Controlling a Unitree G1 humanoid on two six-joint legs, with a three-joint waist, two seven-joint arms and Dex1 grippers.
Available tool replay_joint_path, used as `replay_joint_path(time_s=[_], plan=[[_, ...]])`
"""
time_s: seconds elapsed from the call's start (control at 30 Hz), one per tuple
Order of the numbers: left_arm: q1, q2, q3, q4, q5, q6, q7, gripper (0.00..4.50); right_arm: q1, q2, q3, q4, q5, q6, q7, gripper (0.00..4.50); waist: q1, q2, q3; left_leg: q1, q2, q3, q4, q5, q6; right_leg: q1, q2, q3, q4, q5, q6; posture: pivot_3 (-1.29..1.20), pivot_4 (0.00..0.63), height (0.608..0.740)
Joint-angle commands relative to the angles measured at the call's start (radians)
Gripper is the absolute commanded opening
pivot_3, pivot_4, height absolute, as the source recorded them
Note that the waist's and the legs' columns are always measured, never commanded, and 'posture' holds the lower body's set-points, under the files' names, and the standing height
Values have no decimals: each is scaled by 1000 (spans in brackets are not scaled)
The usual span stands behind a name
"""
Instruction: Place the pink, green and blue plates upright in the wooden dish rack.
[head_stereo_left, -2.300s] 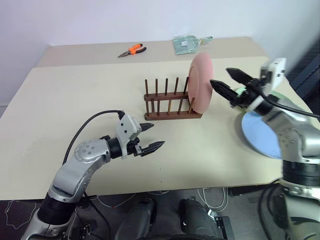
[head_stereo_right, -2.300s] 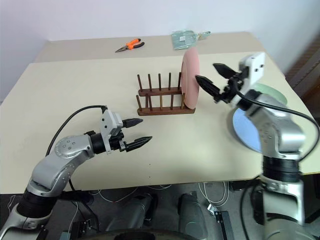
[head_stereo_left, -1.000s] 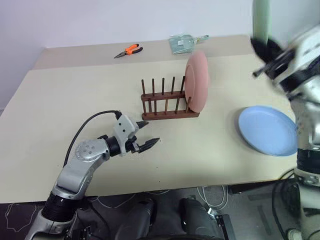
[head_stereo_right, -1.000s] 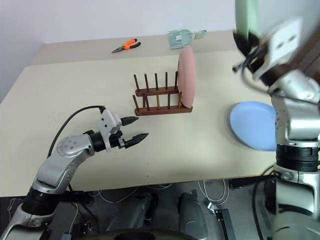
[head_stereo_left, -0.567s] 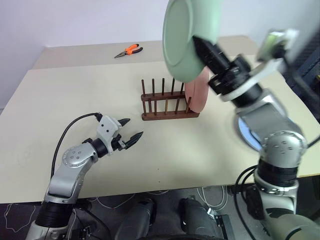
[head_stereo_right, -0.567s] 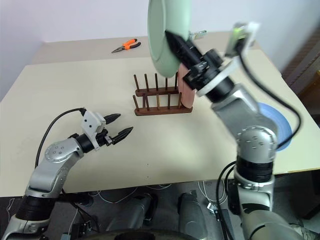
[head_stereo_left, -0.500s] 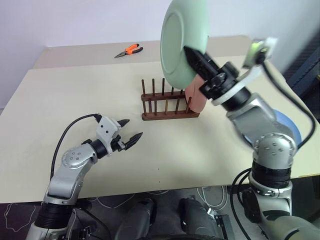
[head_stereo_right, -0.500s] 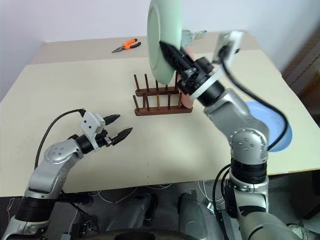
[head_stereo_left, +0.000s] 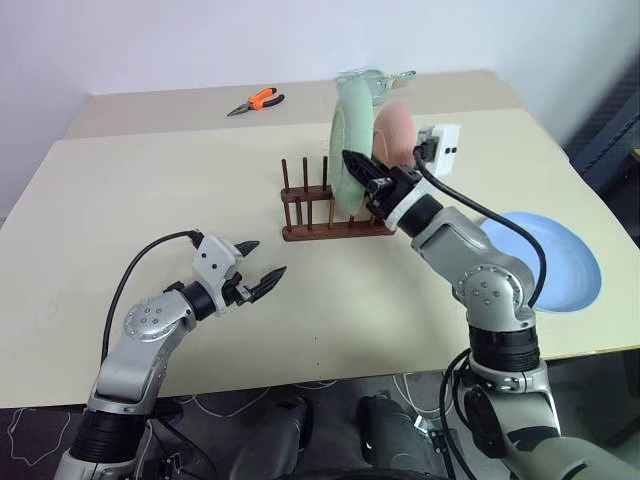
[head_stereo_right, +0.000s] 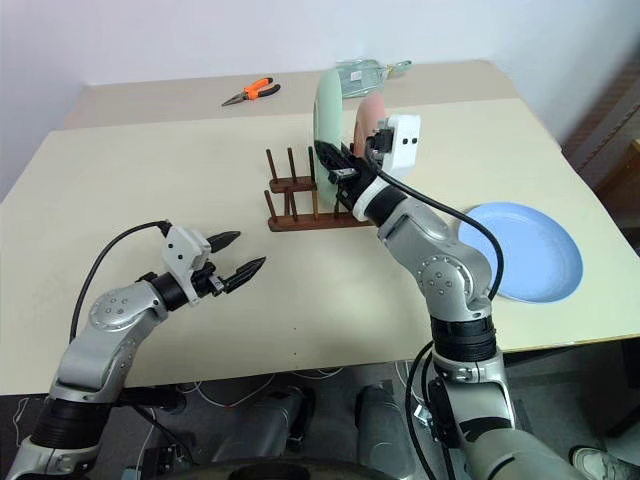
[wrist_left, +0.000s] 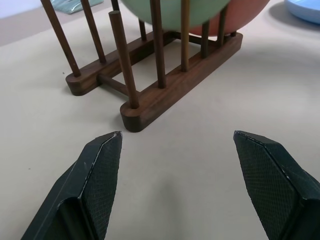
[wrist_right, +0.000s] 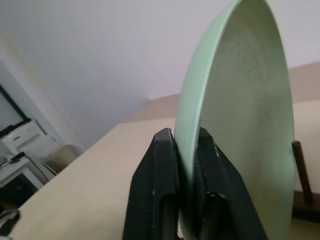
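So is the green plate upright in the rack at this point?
Not yet: the green plate is held on edge over the wooden dish rack, beside the pink plate. The right gripper pinches its rim.

right gripper (wrist_right: 186, 145) | jaws astride rim | green plate (wrist_right: 240, 115) upright

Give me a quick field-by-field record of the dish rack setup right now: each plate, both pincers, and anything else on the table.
pink plate: upright in the wooden dish rack, at its right end
green plate: held upright over the rack, beside the pink one
blue plate: flat on the table, right of the rack
right pincer: fingers on both sides of the green plate's rim
left pincer: open, empty, above the table in front of the rack
other: orange-handled pliers at the far edge
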Motion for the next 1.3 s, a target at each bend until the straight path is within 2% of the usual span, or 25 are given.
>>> replay_joint_path(time_s=[0.03, 0.1, 0.13, 0.2, 0.27, 0.37, 0.57, 0.63, 0.7, 0.8, 0.87, 1.03, 1.13, 1.3], plan=[[-10, -4, 3, -46, -14, 4, -5, 3652, -32, 5, -10, -19, -33, -11, 20, 2072, 0, 0, 0, 0, 0, 0, 0, 0, 0, 0, 0, 0, 0, 0, 0, 0, 150, 740], [-8, -4, 1, -51, -13, 9, -5, 3652, -39, -5, -2, -25, -71, -26, 37, 3083, 0, 0, 0, 0, 0, 0, 0, 0, 0, 0, 0, 0, 0, 0, 0, 0, 150, 740], [-6, -5, -1, -56, -15, 13, -6, 3652, -51, -68, 49, -44, -173, -88, 97, 3572, 0, 0, 0, 0, 0, 0, 0, 0, 0, 0, 0, 0, 0, 0, 0, 0, 150, 740], [-2, -6, -6, -65, -17, 20, -9, 3652, -66, -154, 99, -76, -293, -165, 185, 3572, 2, 0, 0, 0, 0, 1, 0, 0, 0, 0, 0, 0, 0, 0, 0, 0, 150, 740], [2, -8, -7, -73, -17, 26, -11, 3652, -75, -201, 92, -97, -332, -209, 230, 3572, 2, 0, 0, 0, 0, 2, 0, 0, 0, 0, 0, 0, 0, 0, 0, 0, 150, 740], [5, -11, -7, -81, -20, 34, -11, 3652, -100, -296, 1, -120, -365, -258, 283, 3572, 2, 0, 0, 0, 0, 2, 0, 0, 0, 0, 0, 0, 0, 0, 0, 0, 150, 740], [4, -9, -18, -77, -23, 40, -25, 3652, -56, -477, -210, -77, -335, -208, 342, 3572, 5, 0, 0, 0, 0, 2, 0, 0, 1, 1, -1, -1, -2, 0, 0, 0, 150, 740], [-17, -8, -36, -52, -16, 32, -43, 3652, 85, -542, -296, -60, -338, -182, 396, 3572, 8, -2, -1, 0, 1, 1, 0, 0, 1, 1, -1, 0, -2, 0, 0, 0, 150, 740], [-39, -11, -51, -29, -9, 25, -57, 3652, 226, -582, -327, -64, -349, -141, 429, 3572, 16, -3, -1, 0, 1, 0, 0, 0, 1, 3, -1, -2, -3, 0, 0, 0, 150, 740], [-68, -22, -71, -6, -7, 19, -71, 3652, 435, -571, -278, -80, -427, -144, 421, 3572, 22, -2, -1, 0, 1, 2, 1, -1, 1, 2, -1, 0, -2, 0, 0, 0, 150, 740], [-80, -28, -82, 3, -3, 17, -77, 3652, 518, -550, -233, -76, -486, -154, 391, 3572, 19, 0, -1, 0, 2, 5, 1, -1, 1, 1, -1, 1, -1, 0, 0, 0, 150, 740], [-89, -37, -99, 7, 1, 16, -89, 3652, 551, -495, -152, 2, -630, -156, 282, 3572, 3, 0, -1, 1, 3, 8, 1, -1, 1, 1, -1, 2, -1, 0, 0, 0, 150, 740], [-91, -41, -105, 7, 5, 15, -92, 3652, 523, -476, -139, 65, -675, -139, 243, 2785, 4, 0, -1, 1, 4, 9, 2, -1, 1, 1, -1, 2, -1, 0, 0, 0, 150, 740], [-92, -45, -109, 6, 10, 12, -93, 3652, 484, -457, -134, 87, -707, -129, 225, 364, 4, 0, -1, 1, 4, 9, 2, -1, 1, 1, -1, 2, -1, 0, 0, 0, 150, 740]])
